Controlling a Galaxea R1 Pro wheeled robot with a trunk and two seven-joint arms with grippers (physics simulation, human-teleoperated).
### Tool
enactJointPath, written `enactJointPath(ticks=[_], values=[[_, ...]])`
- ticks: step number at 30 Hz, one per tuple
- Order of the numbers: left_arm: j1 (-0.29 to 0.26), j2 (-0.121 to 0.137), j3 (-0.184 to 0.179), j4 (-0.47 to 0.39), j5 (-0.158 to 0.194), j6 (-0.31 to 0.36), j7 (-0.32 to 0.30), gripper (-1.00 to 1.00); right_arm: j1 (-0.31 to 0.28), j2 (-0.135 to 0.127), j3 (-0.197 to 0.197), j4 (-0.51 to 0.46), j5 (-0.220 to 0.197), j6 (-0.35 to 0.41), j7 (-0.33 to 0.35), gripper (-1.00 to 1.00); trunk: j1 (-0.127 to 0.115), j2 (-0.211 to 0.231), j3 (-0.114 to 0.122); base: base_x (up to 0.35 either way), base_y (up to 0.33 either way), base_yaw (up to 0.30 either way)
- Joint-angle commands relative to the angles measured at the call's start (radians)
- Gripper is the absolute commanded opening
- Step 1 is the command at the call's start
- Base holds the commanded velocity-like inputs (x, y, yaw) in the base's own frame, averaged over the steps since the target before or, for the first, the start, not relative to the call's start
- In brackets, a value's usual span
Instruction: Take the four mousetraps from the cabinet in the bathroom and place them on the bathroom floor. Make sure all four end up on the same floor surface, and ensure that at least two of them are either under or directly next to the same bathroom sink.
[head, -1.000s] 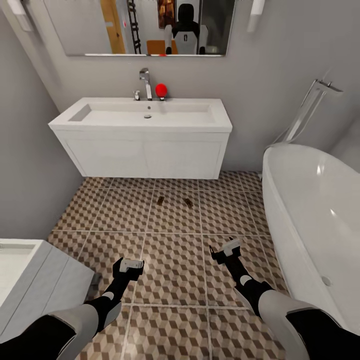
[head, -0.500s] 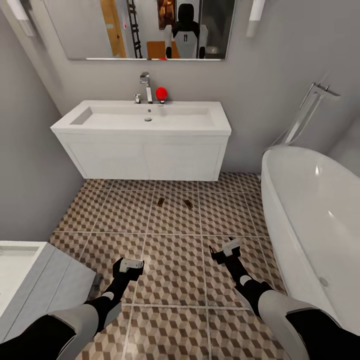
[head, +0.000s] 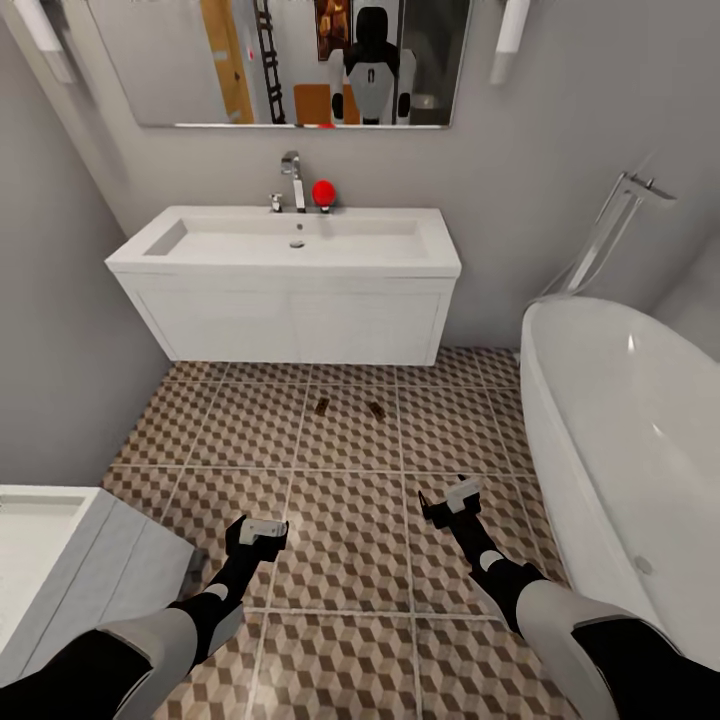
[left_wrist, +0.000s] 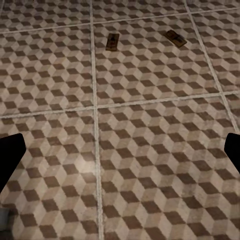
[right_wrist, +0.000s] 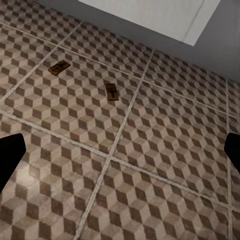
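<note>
Change: camera shifted; white rectangular sink (head: 290, 243) sat lower in head view, traps unmoved.
Traps: two tan wooden mousetraps (head: 321, 405) (head: 376, 409) on cube-pattern tiled floor (head: 350, 520) just before sink.
Grippers: left (head: 262, 529) & right (head: 459, 497) spread wide, empty.

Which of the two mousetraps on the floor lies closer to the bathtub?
The right mousetrap, lying at an angle on the bathroom floor. The other mousetrap sits further from the bathtub; both lie before the sink.

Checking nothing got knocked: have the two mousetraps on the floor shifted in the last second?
No. The two mousetraps sit on the same tiles of the bathroom floor, below the bathroom sink; the whole view moved, so the camera did.
</note>
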Motion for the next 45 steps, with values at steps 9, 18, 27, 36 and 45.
enactJointPath(ticks=[9, 18, 27, 36, 45], values=[[-0.002, -0.006, -0.008, 0.004, 0.006, -0.005, 0.002, 1.0, -0.001, 0.0, 0.008, 0.002, 0.005, -0.001, -0.01, 1.0, -0.035, 0.063, 0.028, 0.0, 0.0, 0.0], [-0.002, -0.006, -0.008, 0.004, 0.006, -0.005, 0.002, 1.0, 0.0, 0.0, 0.008, 0.002, 0.005, -0.001, -0.01, 1.0, -0.069, 0.126, 0.056, 0.0, 0.0, 0.0], [-0.002, -0.007, -0.008, 0.004, 0.006, -0.005, 0.002, 1.0, 0.0, 0.0, 0.008, 0.002, 0.005, 0.0, -0.01, 1.0, -0.104, 0.189, 0.084, 0.0, 0.0, 0.0], [-0.002, -0.007, -0.008, 0.004, 0.006, -0.005, 0.002, 1.0, -0.001, 0.0, 0.008, 0.002, 0.005, 0.0, -0.009, 1.0, -0.138, 0.252, 0.112, 0.0, 0.0, 0.0], [-0.002, -0.007, -0.008, 0.004, 0.006, -0.005, 0.002, 1.0, 0.0, 0.0, 0.008, 0.002, 0.005, 0.0, -0.009, 1.0, -0.173, 0.315, 0.14, 0.0, 0.0, 0.0]])
